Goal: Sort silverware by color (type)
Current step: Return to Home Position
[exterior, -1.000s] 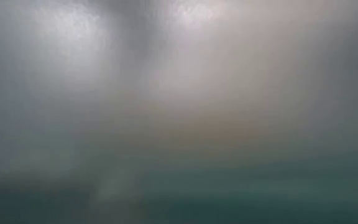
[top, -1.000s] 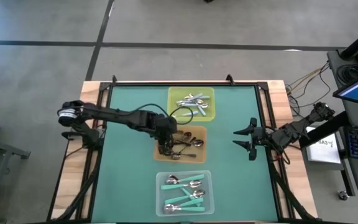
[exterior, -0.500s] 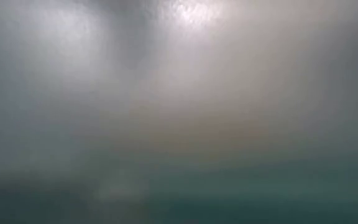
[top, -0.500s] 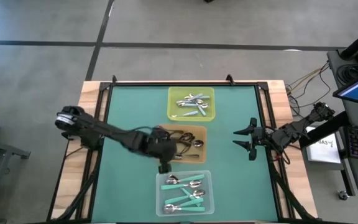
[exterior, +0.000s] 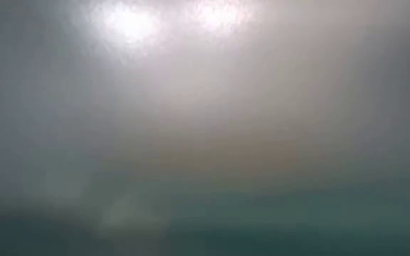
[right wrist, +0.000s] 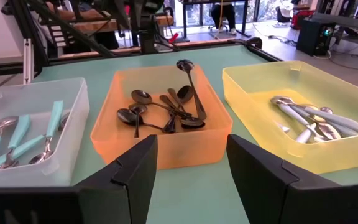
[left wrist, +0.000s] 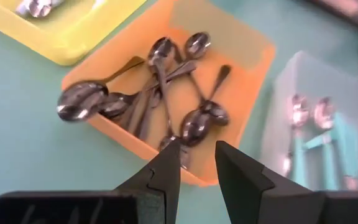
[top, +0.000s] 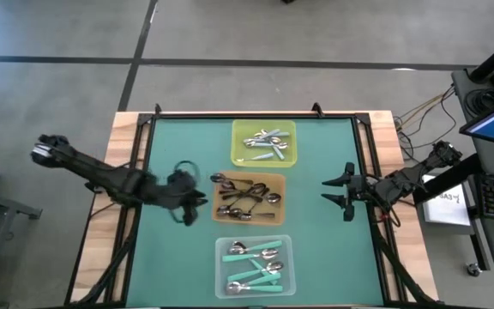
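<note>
Just right of the left gripper (top: 194,208), whose fingers stand slightly apart and empty, the dark spoons (top: 243,196) lie heaped in the orange tray (top: 280,182). Flanking that tray, shiny spoons (top: 264,142) sit in the yellow tray (top: 286,129) and teal-handled spoons (top: 254,266) in the clear tray (top: 286,243). Farther right, well apart from all three trays, the right gripper (top: 334,190) hovers with its fingers partly open.

- dark spoons (top: 245,196): shiny black metal, piled crisscross in the orange tray (top: 273,182) mid-counter; one of them sticks its bowl out over the rim.
- silvery spoons (top: 264,142): pale, heaped loosely in the yellow tray (top: 240,127) just beside it.
- teal-handled spoons (top: 251,268): silver bowls, lying flat at mixed angles in the clear tray (top: 286,257) on the orange tray's other side.
</note>
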{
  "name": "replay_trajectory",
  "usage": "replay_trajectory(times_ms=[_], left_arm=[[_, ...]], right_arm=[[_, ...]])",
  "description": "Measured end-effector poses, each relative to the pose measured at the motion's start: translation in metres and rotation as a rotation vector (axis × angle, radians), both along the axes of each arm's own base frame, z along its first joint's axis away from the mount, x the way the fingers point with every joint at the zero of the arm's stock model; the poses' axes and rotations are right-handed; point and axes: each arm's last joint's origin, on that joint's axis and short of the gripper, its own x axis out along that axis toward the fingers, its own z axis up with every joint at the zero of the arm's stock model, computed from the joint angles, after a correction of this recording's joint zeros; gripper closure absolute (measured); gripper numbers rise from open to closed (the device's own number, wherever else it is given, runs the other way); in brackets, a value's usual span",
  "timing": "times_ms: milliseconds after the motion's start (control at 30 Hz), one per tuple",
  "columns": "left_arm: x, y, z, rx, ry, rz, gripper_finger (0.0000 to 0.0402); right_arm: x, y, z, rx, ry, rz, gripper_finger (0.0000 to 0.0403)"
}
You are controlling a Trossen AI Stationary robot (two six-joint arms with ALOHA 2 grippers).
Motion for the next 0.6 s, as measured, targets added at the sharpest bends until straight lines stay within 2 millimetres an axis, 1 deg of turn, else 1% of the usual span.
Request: replay_trajectory(times_ms=[67,167,333,433,500,600], left_arm=[[-0.018,0.001,-0.012,-0.037,-0.083,0.007,0.0318],[-0.035,0.001,-0.034,-0.096,-0.227,-0.02,0.0318],[-0.052,-0.003,-0.071,-0.23,-0.475,-0.091,0.0318],[-0.06,0.0,-0.087,-0.284,-0.581,-0.097,0.0318],[-0.061,0.001,-0.09,-0.262,-0.598,-0.078,0.0318],[-0.06,0.003,-0.09,-0.097,-0.597,-0.063,0.0318]], right_arm=[[0.0,0.0,0.0,0.0,0.0,0.0,0.0218],[0.0,0.0,0.0,0.0,0.0,0.0,0.0218],[0.0,0.0,0.0,0.0,0.0,0.0,0.0218],[0.0,0.0,0.0,0.0,0.0,0.0,0.0218],[0.0,0.0,0.0,0.001,-0.001,0.0,0.0218],[0.0,0.0,0.0,0.0,0.0,0.0,0.0218]])
